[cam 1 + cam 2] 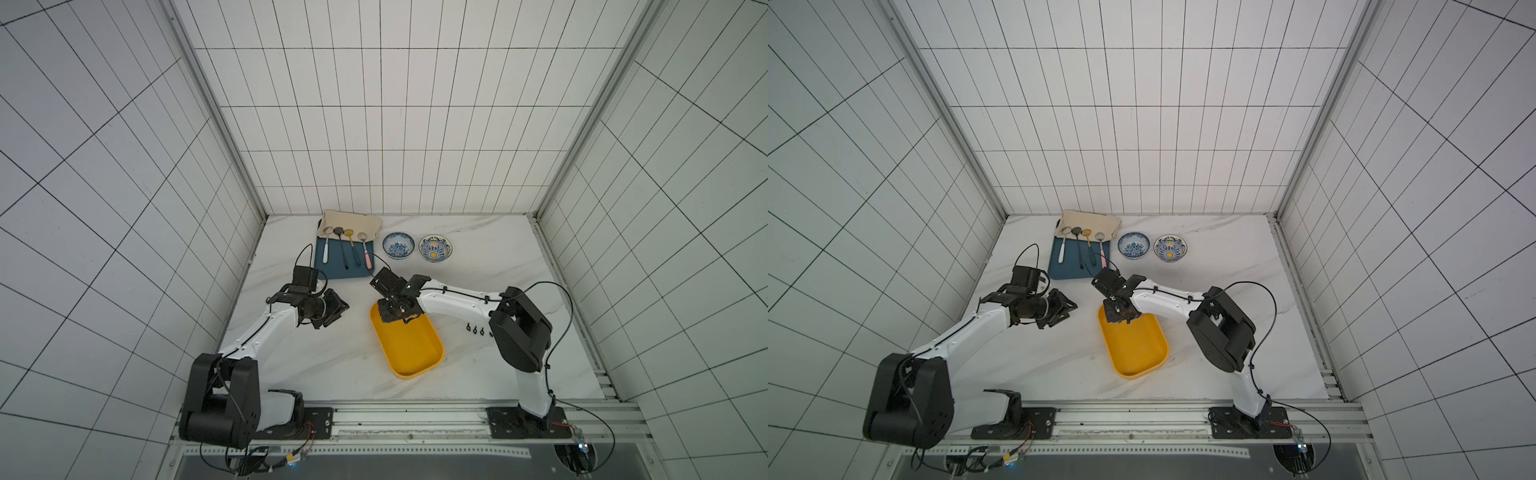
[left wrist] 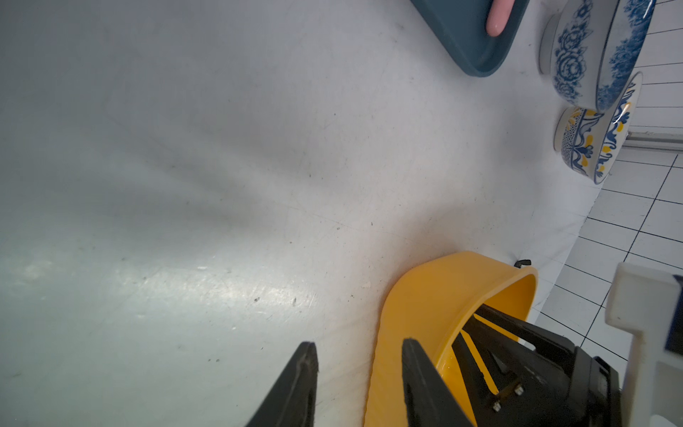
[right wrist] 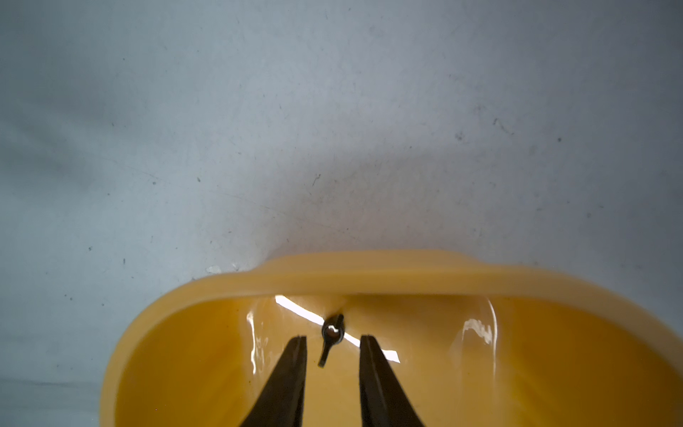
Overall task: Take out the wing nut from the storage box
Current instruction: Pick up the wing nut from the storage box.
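1 wing nut (image 3: 332, 332) lies on the floor of the storage box (image 3: 369, 275), at the foot of its curved end wall, in the gap between the 2 fingertips of the right gripper (image 3: 332, 343). We see those jaws parted, with a strip of yellow floor showing on each side of the nut. Neither finger touches it and nothing is gripped. 1 wing of the nut points toward the wall ahead of the tips, and the other points back along the gap.

In both top views the right gripper reaches down into the box's far end and covers the nut.

The left gripper (image 2: 358, 356) hangs outside the box over bare table, its jaws spread and empty. The box's outer wall lies just past 1 of its fingers (image 2: 415, 373).

Well ahead of the left jaws we see a dark-blue tray (image 1: 332, 272) carrying 4 spoons (image 1: 346, 249), with a beige cloth (image 1: 353, 220) at its far end. Beside the tray stand 2 patterned bowls (image 1: 398, 246). On the far side of the box from the left jaws, a short row of small dark pieces (image 1: 476, 331) rests on the table.
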Controlling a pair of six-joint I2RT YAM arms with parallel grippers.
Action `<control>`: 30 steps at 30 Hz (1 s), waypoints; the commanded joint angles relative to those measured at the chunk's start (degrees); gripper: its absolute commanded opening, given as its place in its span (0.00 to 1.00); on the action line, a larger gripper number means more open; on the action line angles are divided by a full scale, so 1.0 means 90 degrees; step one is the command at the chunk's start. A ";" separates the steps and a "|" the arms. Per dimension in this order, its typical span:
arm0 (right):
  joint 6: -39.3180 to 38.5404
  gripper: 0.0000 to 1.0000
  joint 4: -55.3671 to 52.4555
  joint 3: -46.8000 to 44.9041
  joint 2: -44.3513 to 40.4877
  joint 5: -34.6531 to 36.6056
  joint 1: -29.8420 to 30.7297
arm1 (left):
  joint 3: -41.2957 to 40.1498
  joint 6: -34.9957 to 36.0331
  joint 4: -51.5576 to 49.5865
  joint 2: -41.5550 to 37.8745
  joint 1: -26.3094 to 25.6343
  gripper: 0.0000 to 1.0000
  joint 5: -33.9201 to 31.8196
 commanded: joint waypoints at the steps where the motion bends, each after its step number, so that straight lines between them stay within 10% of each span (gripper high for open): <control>1: 0.0207 0.27 -0.0069 0.0266 0.0204 0.0233 -0.0045 | -0.0067 0.0107 0.0096 -0.0032 0.0052 0.40 0.0148; 30: 0.0306 0.01 -0.0231 0.0289 0.0411 0.0192 -0.0021 | -0.0135 0.0034 0.0266 0.0067 0.0215 0.36 0.0244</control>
